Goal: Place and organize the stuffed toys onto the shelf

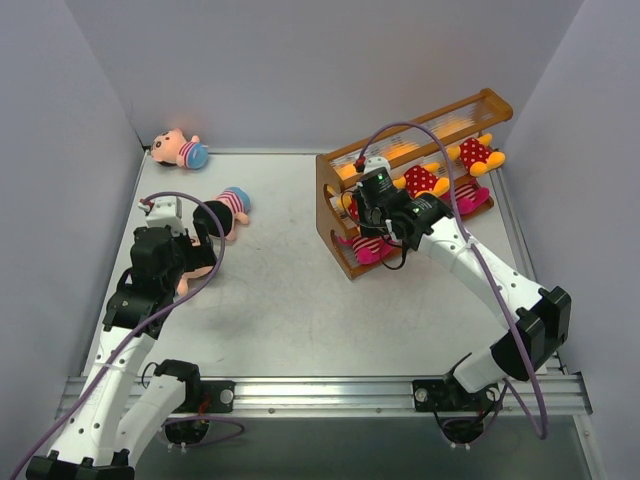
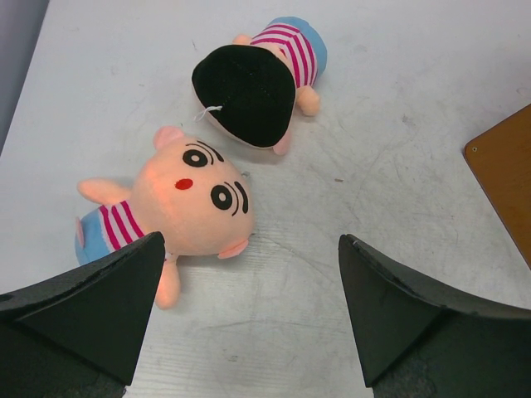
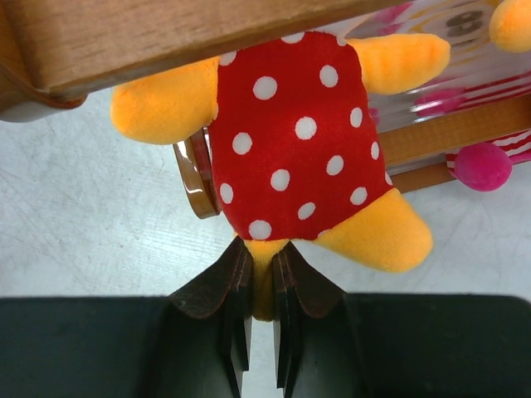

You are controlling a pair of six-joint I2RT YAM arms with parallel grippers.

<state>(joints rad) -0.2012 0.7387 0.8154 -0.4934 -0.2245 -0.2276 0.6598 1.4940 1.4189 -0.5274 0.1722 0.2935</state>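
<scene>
A: Stuffed toys (image 1: pixel 421 180) are seen from above in two lots. Several bears and magenta-limbed dolls are lodged in the shelf (image 1: pixel 497 104) at the far right, and some boy dolls are yet to be shelved.

B: Where are those found?

A: One boy (image 1: pixel 178 150) is lying in the far left corner. A face-down boy (image 1: pixel 232 206) is just beyond the left hand (image 1: pixel 192 248).

B: And from the left wrist?

A: The fingers (image 2: pixel 91 307) are held wide apart and empty. A face-up boy (image 2: pixel 195 199) is just before them, beside the face-down one.

B: The right wrist?

A: The right hand (image 3: pixel 261 249) is clamped on one yellow leg of a polka-dot bear (image 3: pixel 290 141), whose upper part is hidden behind the shelf's wooden rail. Most of the job is judged done; three boys are outstanding.

B: The surroundings?

A: A pale, scuffed bench (image 1: pixel 290 310) is enclosed by plain grey walls (image 1: pixel 300 60).
</scene>
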